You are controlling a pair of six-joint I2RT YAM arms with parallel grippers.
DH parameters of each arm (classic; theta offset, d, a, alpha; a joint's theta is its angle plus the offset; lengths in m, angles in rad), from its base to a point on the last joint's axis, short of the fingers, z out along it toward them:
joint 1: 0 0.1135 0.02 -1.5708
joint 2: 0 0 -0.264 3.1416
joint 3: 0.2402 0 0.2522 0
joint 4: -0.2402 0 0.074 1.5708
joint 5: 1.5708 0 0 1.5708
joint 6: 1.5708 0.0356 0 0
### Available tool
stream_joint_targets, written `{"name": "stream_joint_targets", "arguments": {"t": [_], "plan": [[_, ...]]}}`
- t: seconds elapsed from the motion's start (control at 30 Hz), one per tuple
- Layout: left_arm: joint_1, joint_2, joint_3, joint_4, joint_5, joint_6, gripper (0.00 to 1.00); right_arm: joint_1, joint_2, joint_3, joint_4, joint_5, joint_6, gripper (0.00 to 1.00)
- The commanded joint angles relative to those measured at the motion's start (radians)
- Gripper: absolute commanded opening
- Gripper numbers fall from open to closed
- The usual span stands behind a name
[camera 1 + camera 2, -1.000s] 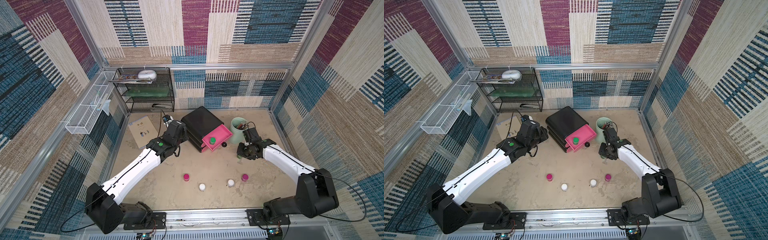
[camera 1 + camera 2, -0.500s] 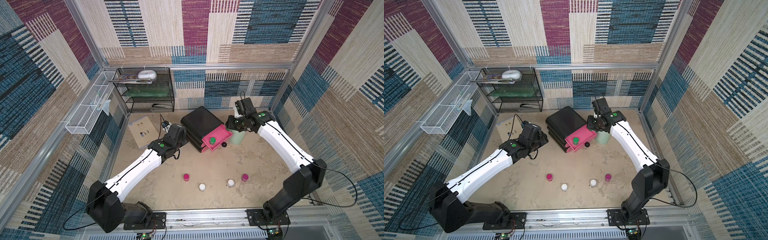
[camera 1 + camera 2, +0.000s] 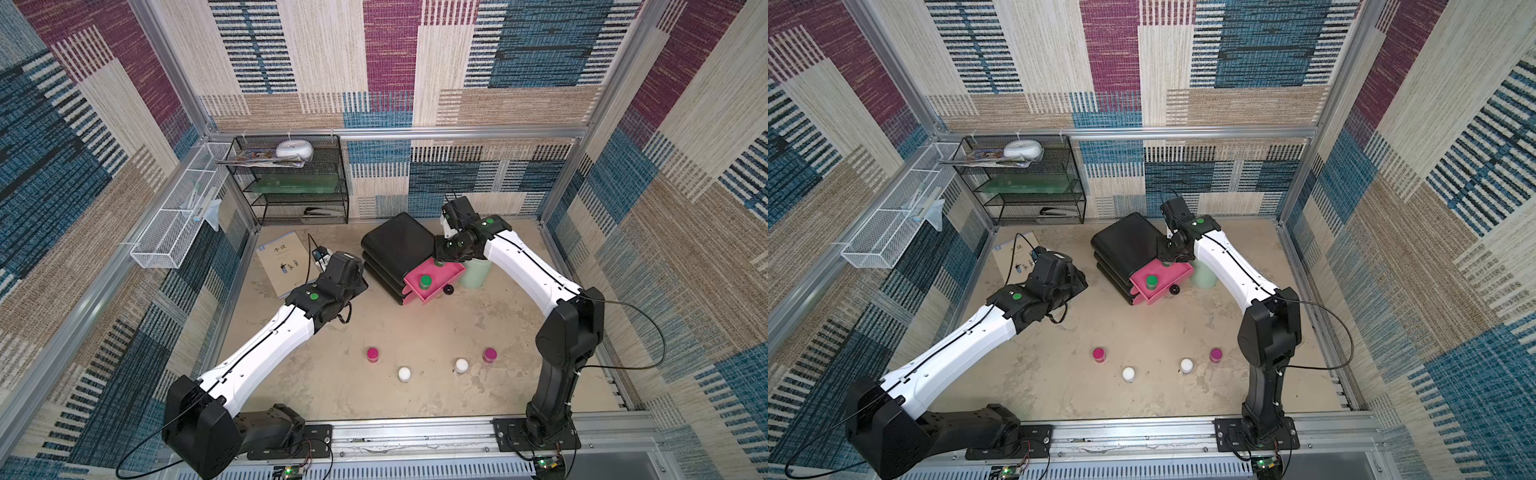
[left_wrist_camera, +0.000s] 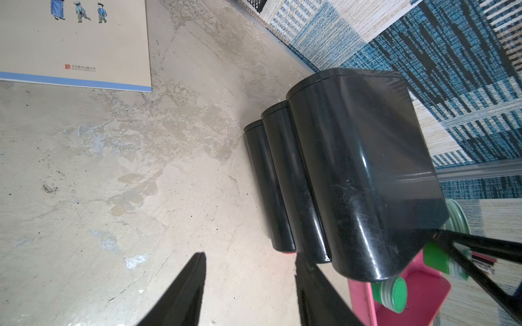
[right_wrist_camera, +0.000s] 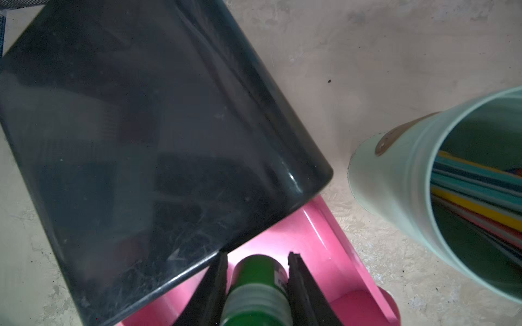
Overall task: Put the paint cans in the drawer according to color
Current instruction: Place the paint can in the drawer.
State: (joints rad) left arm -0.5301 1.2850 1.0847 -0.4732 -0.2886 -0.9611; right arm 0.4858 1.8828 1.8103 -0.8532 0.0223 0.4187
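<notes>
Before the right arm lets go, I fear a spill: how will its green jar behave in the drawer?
The green jar looks small, rigid and light, probably easy for the right gripper to hold. Round-sided, it could roll if tipped; the pink drawer should contain it.

Patchwork woven walls [image 3: 390, 62] enclose a scuffed beige floor [image 3: 415, 332]; a black mesh rack [image 3: 299, 195] stands at eleven o'clock.

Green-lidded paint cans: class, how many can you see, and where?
2. One can stands in the pink drawer; the other can is in the right hand above it.
</notes>
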Motion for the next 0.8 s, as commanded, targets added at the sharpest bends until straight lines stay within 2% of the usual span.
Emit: {"name": "stream_joint_targets", "arguments": {"t": [0.0,0.2,0.43,0.53,0.77], "plan": [[0.004,-0.008,-0.001,-0.015,0.011,0.012,0.55,0.008,0.027,-0.024,0.027,0.007,-0.008,0.29],[0.006,-0.038,-0.016,-0.031,0.015,0.018,0.54,0.015,0.025,-0.043,0.043,0.014,-0.002,0.28],[0.007,-0.077,-0.050,-0.028,0.013,0.024,0.54,0.023,-0.054,-0.062,0.062,0.051,0.011,0.27],[0.007,-0.084,-0.061,-0.024,0.020,0.020,0.54,0.023,-0.070,-0.113,0.089,0.054,0.016,0.33],[0.009,-0.096,-0.068,-0.024,0.027,0.024,0.54,0.023,-0.059,-0.156,0.141,0.059,0.026,0.37]]}}
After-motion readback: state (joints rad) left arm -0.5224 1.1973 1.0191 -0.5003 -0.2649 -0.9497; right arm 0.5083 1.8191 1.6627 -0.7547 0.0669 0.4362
